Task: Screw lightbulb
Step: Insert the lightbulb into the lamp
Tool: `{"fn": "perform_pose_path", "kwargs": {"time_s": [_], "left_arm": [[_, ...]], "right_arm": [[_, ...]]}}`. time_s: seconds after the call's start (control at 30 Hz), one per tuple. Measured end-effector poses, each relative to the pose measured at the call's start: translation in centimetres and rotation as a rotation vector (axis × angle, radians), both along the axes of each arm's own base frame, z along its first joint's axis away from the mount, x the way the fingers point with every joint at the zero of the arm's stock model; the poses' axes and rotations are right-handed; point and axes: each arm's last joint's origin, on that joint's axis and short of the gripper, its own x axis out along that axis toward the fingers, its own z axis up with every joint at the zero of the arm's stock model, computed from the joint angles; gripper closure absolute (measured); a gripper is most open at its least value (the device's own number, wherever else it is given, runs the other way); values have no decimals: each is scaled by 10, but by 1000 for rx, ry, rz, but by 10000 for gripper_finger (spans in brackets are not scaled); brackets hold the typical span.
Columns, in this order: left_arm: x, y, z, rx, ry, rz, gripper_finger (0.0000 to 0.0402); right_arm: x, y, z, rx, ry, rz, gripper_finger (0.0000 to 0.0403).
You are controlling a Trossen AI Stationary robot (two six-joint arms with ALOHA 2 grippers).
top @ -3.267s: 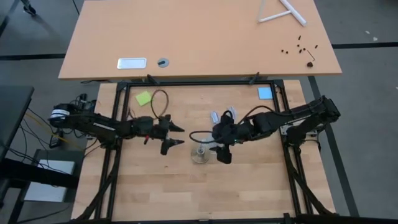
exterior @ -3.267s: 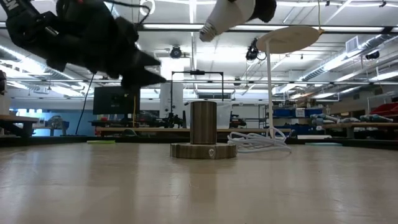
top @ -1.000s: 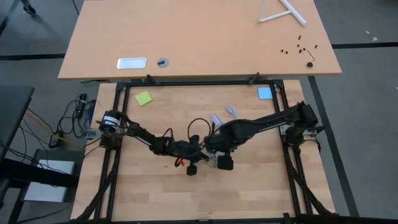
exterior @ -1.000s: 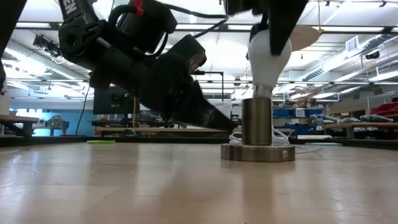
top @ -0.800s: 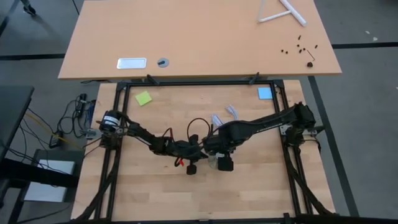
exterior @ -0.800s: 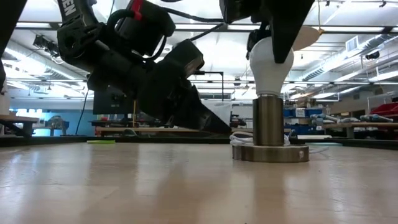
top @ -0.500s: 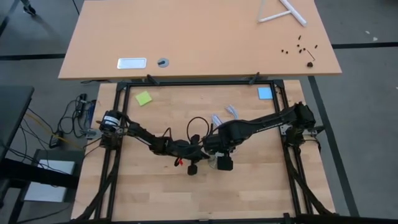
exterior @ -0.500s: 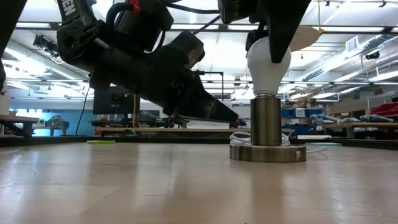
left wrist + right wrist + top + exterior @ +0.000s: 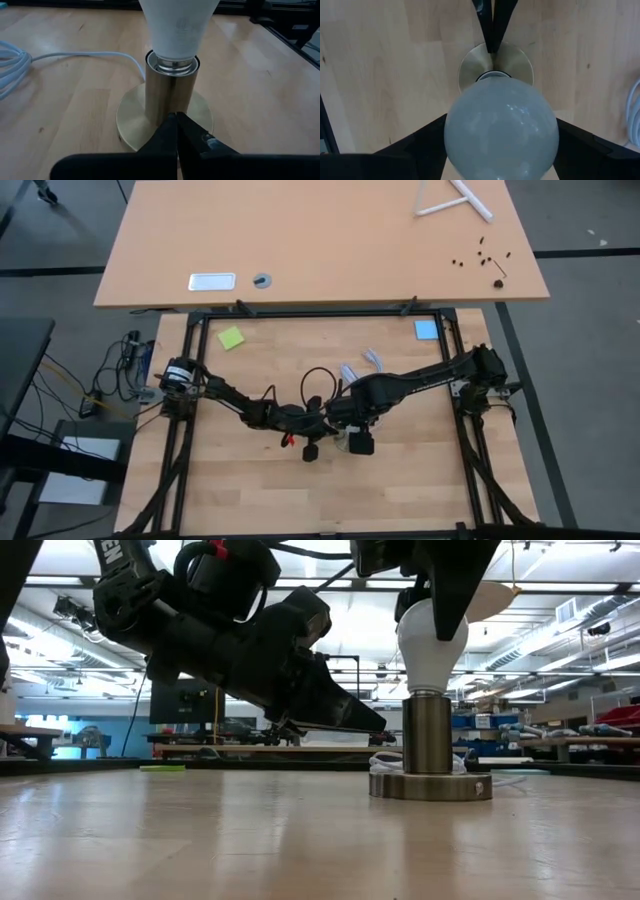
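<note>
Standing upright in the socket [image 9: 167, 107], the lightbulb [image 9: 500, 127] sits clasped between the right gripper's [image 9: 500, 131] jaws (left gripper [image 9: 176, 131] pinched together, touching the socket).

My right gripper [image 9: 501, 135] holds a frosted matt white lightbulb [image 9: 501, 134] above a brushed brassy metal socket [image 9: 170, 102] on pale wood-grain table [image 9: 260, 90].

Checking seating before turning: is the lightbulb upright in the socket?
Upright: the lightbulb stands straight, its neck inside the socket top.
</note>
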Motion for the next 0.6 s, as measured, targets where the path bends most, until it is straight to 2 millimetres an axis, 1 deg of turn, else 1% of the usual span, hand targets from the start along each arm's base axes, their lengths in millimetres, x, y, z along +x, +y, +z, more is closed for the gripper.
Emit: {"fn": "perform_pose_path", "kwargs": {"time_s": [0.33,0.5,0.6], "left_arm": [[0,0,0,0,1,0,401],[0,0,0,0,0,0,401],[0,0,0,0,-1,0,401]], "right_arm": [[0,3,0,-16,-8,11,61],[0,3,0,-16,-14,13,59],[1,4,0,-15,-24,18,69]]}}
